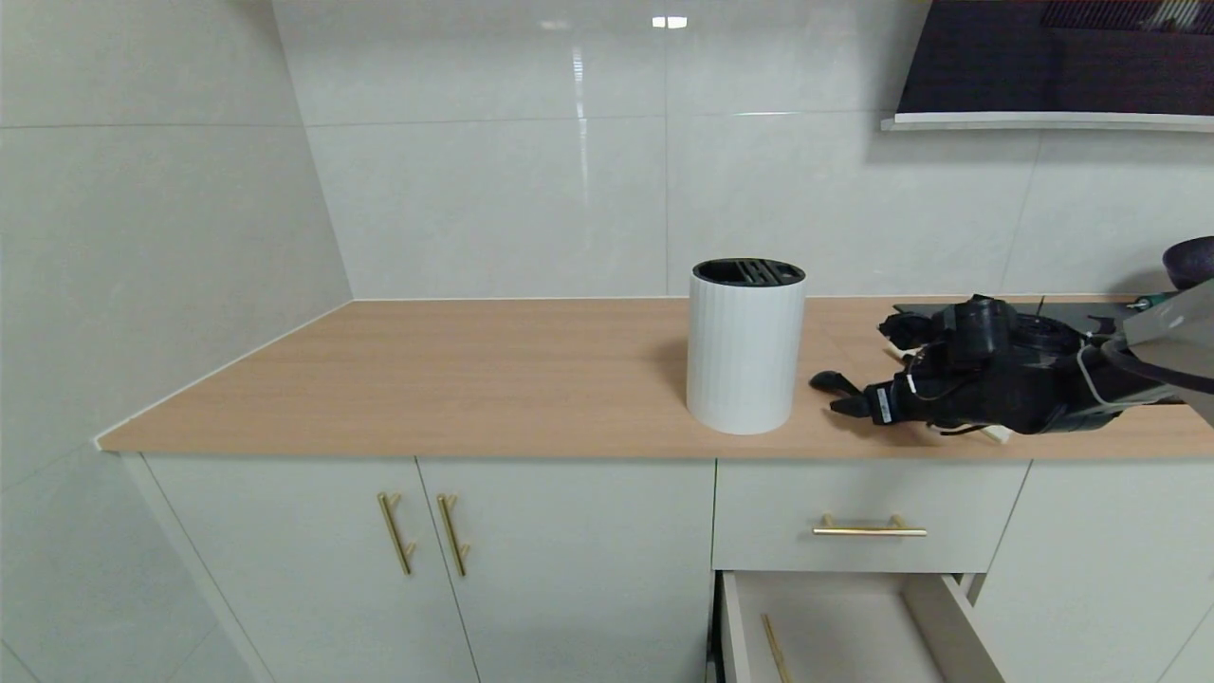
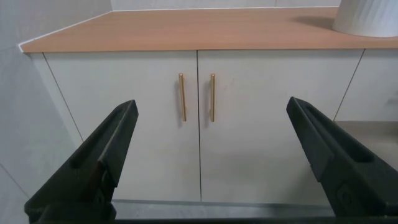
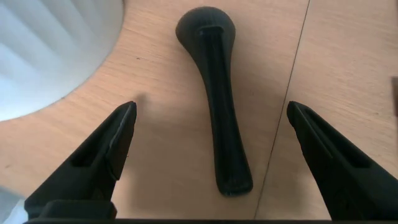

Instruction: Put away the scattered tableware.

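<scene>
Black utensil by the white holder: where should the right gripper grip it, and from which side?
Grip the black utensil at its slim middle, from the right side at a low slant: it lies flat on the counter, and the open right gripper straddles it crosswise.

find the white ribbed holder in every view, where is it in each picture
Head view: the white ribbed holder stands mid-counter, just left of the right claw.
Left wrist view: the holder's base sits on the counter, off to one side of the double doors.
Right wrist view: its ribbed wall is close beside the black utensil.
Shared landmark: the wooden countertop it stands on.
</scene>
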Controlling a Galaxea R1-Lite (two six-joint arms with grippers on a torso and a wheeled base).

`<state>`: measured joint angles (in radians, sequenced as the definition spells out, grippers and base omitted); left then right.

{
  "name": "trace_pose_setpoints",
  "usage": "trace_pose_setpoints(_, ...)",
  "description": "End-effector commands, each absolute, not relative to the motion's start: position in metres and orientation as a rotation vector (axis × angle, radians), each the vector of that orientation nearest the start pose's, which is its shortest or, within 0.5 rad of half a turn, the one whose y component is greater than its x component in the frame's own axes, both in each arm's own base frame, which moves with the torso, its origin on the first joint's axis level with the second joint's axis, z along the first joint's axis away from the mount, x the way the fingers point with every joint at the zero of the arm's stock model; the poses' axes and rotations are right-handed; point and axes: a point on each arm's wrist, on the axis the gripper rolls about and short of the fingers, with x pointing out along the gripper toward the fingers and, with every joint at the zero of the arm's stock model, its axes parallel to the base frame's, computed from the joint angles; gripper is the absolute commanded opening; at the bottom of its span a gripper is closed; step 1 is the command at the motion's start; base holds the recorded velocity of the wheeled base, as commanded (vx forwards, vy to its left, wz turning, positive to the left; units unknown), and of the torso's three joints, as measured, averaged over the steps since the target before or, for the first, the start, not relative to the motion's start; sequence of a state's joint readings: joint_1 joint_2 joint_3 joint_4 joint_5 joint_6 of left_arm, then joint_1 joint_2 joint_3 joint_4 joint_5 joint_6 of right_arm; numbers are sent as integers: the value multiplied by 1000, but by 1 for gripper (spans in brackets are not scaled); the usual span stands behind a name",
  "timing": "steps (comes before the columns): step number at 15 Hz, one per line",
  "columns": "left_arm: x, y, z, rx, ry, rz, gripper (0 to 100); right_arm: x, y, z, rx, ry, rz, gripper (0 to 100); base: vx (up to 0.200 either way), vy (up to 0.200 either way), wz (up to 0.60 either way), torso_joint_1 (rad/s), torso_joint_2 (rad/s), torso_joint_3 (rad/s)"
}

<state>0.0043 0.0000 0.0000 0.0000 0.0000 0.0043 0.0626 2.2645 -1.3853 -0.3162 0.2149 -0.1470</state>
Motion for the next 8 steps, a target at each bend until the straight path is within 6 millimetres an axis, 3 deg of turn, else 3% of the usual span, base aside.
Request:
trace_pose_setpoints(1,-23,0,75,5,0,6,100,449,32,83,-98,550,310,100,0,0,0,0,0,0)
trace_pose_setpoints(7,-23,0,75,5,0,5,100,451,31,77,-97,556,307,100,0,0,0,0,0,0)
trace_pose_setpoints(8,-23,0,75,5,0,6,100,451,31,77,-97,556,307,0,0,0,0,0,0,0)
